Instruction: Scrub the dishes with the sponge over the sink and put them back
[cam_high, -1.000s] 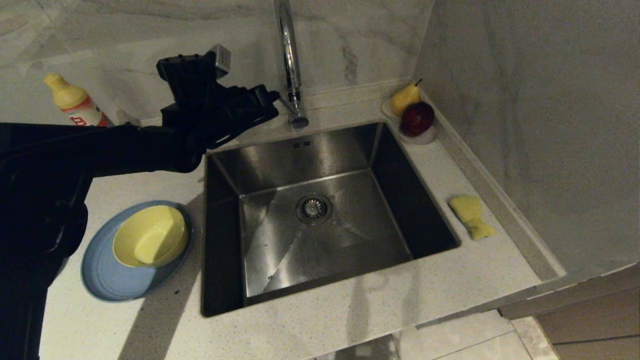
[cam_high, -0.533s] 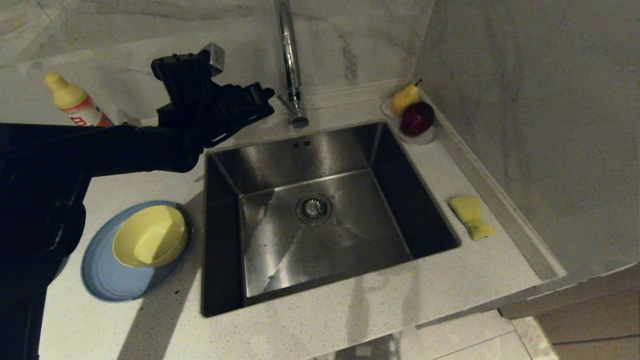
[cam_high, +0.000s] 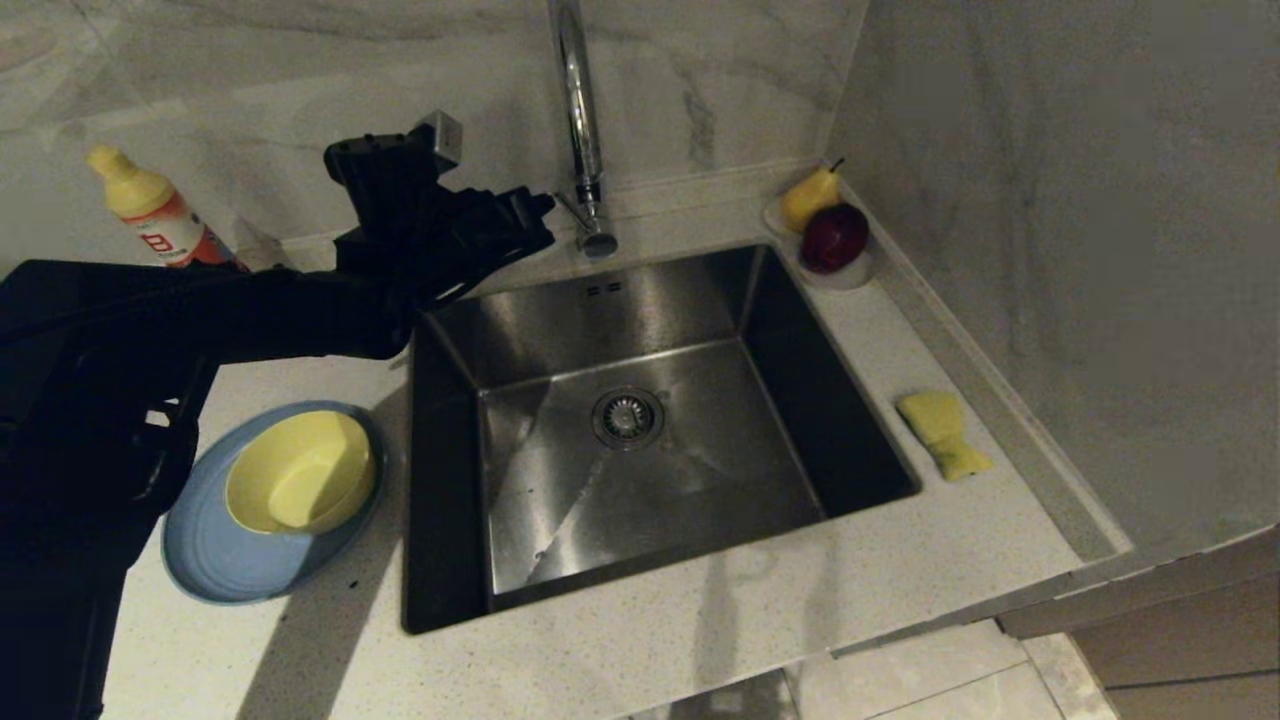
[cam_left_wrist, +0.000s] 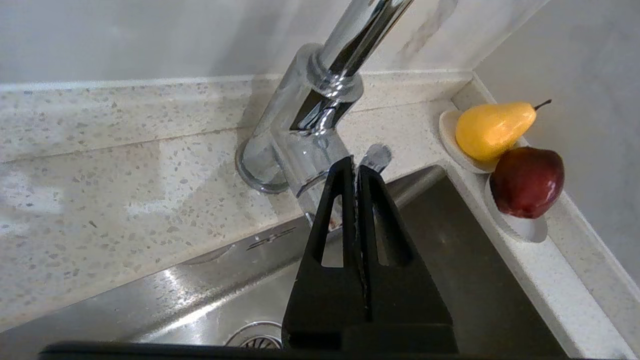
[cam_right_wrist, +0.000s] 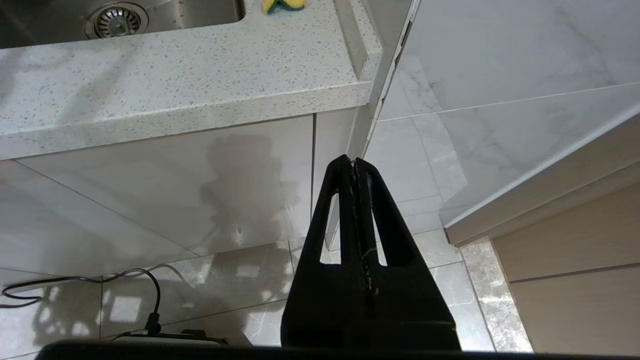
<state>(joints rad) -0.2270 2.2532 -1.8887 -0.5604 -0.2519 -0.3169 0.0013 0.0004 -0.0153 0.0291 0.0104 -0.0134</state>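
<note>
Head view alone shows plate (cam_high: 215, 560), yellow bowl (cam_high: 300, 485), left wrist view closed left end effector (cam_left_wrist: 356, 167) beside tap (cam_left_wrist: 310, 135)

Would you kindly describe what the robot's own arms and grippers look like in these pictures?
The left arm is bulky and matte black, with a small silver-grey box mounted near its wrist. Both the left gripper and the right gripper have black, tapering wedge-shaped fingers, each with a triangular cut-out. No markings are visible.
</note>
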